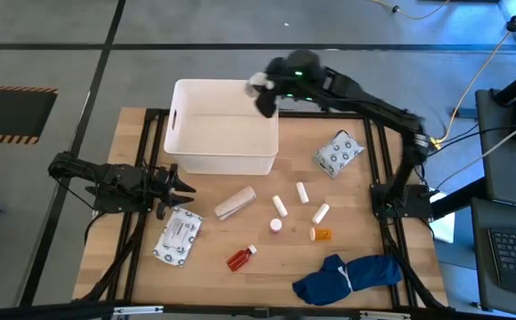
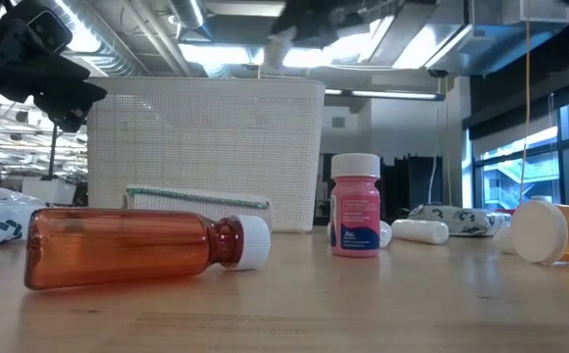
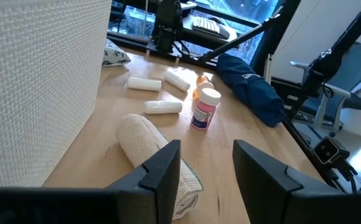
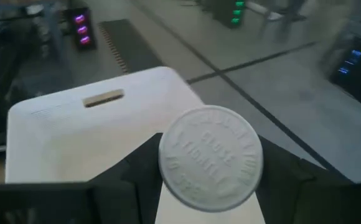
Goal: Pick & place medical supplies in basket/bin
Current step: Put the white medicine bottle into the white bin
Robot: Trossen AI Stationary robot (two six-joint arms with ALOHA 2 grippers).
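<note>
Now the right gripper [image 1: 265, 96] is above the far right corner of the tub [image 1: 180, 133], and its jaws are closed on a small bottle [image 4: 210, 157] with a white cap. In the right wrist view the round cap sits between the two dark fingers [image 4: 137, 171] and faces the camera, with the white tub and one handle slot below it. In the high view the white cap shows just at the gripper, over the tub's rim. I cannot tell whether the bottle is already lower than the rim.

The left gripper [image 1: 182, 187] waits at the left side of the table, just in front of the tub's near left corner. Its jaws are open and hold nothing; in the left wrist view the bandage roll [image 3: 152, 152] lies just beyond the fingertips [image 3: 168, 155], beside the tub wall.

The other supplies lie on the table in front of the tub: a packet [image 1: 179, 237] near the left gripper, a red bottle [image 1: 241, 258] on its side, a vial [image 1: 276, 226] standing upright, three white cylinders [image 1: 302, 191], an orange bottle [image 1: 321, 234] and a second packet [image 1: 339, 152] to the right of the tub. A blue cloth [image 1: 351, 276] lies at the near right edge.
</note>
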